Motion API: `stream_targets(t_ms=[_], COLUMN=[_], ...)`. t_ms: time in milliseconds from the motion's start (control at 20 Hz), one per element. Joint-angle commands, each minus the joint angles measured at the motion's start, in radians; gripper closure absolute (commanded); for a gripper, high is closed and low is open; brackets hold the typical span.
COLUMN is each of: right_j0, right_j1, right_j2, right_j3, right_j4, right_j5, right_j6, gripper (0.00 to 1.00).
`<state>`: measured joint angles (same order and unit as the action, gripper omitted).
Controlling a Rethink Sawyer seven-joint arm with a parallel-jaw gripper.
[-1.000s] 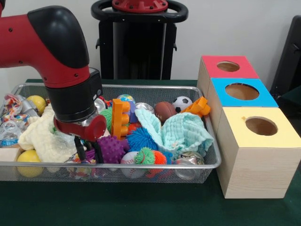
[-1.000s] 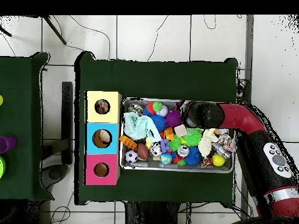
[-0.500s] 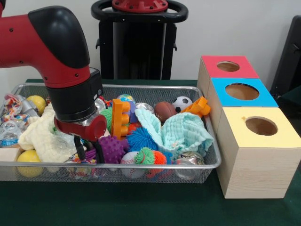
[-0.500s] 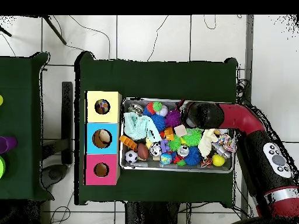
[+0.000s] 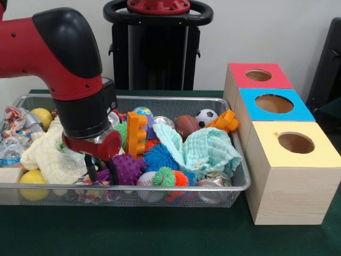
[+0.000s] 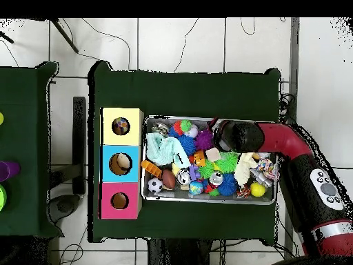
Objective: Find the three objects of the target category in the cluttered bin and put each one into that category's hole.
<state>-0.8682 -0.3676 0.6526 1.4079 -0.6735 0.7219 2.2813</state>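
The claw reaches down into the wire bin near its front rim, its two dark fingers standing apart among the toys, unclenched and gripping nothing that can be made out. Just beside the fingers sits a purple spiky ball, touching or nearly touching the nearer finger. On the other side lies a cream knitted cloth, bunched up against the red wrist of the arm. From overhead the arm enters from the bin's right end and covers the upper right corner of the bin.

Past the purple ball lie a blue spiky ball, an upright orange toy block, and a white baseball against the front mesh. A mint green cloth is heaped toward the bin's right end, with a small brown football and a miniature soccer ball behind it. Two yellow balls sit at the left end, one at the front, one at the back.

Beside the bin on the green worktop stands a row of three wooden boxes, each with a round hole: yellow-topped box nearest, blue-topped box in the middle, red-topped box farthest.
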Motion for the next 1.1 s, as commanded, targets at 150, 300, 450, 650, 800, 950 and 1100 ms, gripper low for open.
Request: stream_targets(t_ms=[150, 300, 450, 650, 800, 950, 1100], right_j0=[-0.026, -0.032, -0.048, -0.074, -0.081, -0.083, -0.069], right_j1=[0.050, 0.054, 0.062, 0.071, 0.087, 0.095, 0.083], right_j2=[0.015, 0.018, 0.026, 0.040, 0.043, 0.043, 0.031], right_j3=[-0.014, -0.016, -0.018, -0.022, -0.032, -0.040, -0.015], right_j4=[0.001, 0.001, 0.006, 0.017, 0.015, 0.012, -0.007], right_j5=[0.080, 0.082, 0.091, 0.118, 0.109, 0.106, 0.065], right_j6=[-0.298, -0.307, -0.330, -0.372, -0.382, -0.387, -0.355], gripper=[0.00, 0.00, 0.00, 0.00, 0.00, 0.00, 0.00])
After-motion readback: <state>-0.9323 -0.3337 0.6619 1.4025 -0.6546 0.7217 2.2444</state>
